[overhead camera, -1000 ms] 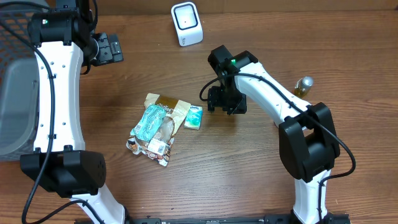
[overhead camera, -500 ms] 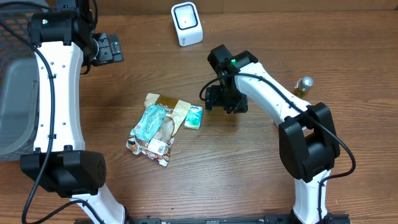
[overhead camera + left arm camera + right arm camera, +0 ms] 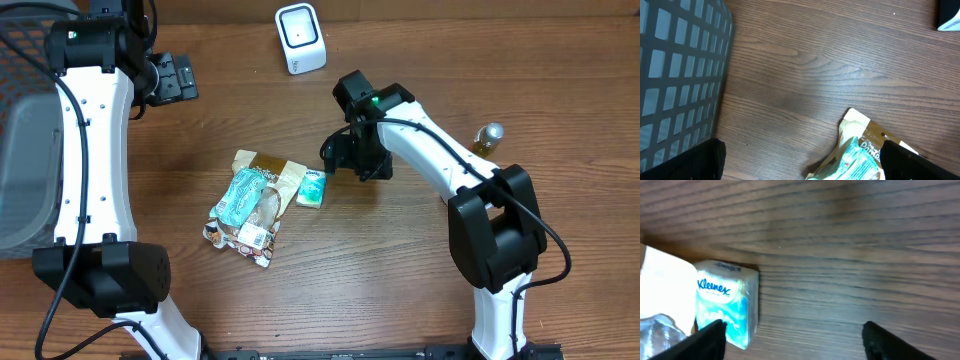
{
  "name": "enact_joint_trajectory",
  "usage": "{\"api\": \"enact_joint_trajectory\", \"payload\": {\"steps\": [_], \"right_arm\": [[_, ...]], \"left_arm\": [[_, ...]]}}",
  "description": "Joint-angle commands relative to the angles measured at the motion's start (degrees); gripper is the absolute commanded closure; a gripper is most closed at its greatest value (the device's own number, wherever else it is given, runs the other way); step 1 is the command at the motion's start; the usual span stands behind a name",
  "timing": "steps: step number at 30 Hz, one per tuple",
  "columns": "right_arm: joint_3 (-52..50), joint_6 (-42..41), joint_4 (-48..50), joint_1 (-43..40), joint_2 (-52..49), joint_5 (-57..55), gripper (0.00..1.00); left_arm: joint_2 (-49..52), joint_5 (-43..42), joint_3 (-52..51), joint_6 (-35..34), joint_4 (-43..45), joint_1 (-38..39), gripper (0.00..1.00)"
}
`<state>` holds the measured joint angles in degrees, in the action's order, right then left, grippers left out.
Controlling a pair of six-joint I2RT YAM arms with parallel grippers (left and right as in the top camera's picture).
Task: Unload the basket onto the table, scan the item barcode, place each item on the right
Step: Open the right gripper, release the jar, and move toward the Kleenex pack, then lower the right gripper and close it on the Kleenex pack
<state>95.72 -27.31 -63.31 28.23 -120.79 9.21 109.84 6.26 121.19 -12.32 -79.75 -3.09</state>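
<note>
A small Kleenex tissue pack lies on the wooden table, against the right side of a pile of snack packets. My right gripper hovers just right of it, open and empty. In the right wrist view the Kleenex pack lies by the left finger, and bare wood shows between the jaws of the right gripper. The white scanner stands at the back. Far left and high, my left gripper is open. In its own view the left gripper holds nothing, with a teal packet below.
A grey mesh basket fills the left edge, also seen as the basket in the left wrist view. A small bottle stands at the right, behind my right arm.
My right gripper has shifted a little left toward the Kleenex pack, and its jaws have widened slightly. The left arm and the items have not moved.
</note>
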Motion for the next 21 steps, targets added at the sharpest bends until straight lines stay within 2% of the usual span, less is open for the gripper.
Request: {"api": "enact_joint_trajectory", "payload": {"steps": [1, 4, 5, 15, 21], "right_arm": [[-2.34, -1.40, 1.38, 0.24, 0.98, 2.16, 0.26], [-4.00, -1.40, 3.96, 0.52, 0.98, 5.46, 0.45], [-4.39, -1.40, 4.52, 0.59, 0.98, 6.25, 0.47], [-6.69, -1.42, 9.42, 3.91, 0.98, 8.46, 0.54], [-8.02, -3.34, 12.96, 5.22, 0.98, 7.61, 0.63]], "left_arm": [[-0.87, 0.11, 0.74, -0.57, 0.09, 0.11, 0.00], [-0.87, 0.11, 0.74, -0.59, 0.09, 0.09, 0.01], [-0.87, 0.11, 0.74, -0.57, 0.09, 0.09, 0.01], [-0.87, 0.11, 0.74, -0.59, 0.09, 0.11, 0.00], [-0.87, 0.11, 0.74, -0.57, 0.09, 0.11, 0.00]]}}
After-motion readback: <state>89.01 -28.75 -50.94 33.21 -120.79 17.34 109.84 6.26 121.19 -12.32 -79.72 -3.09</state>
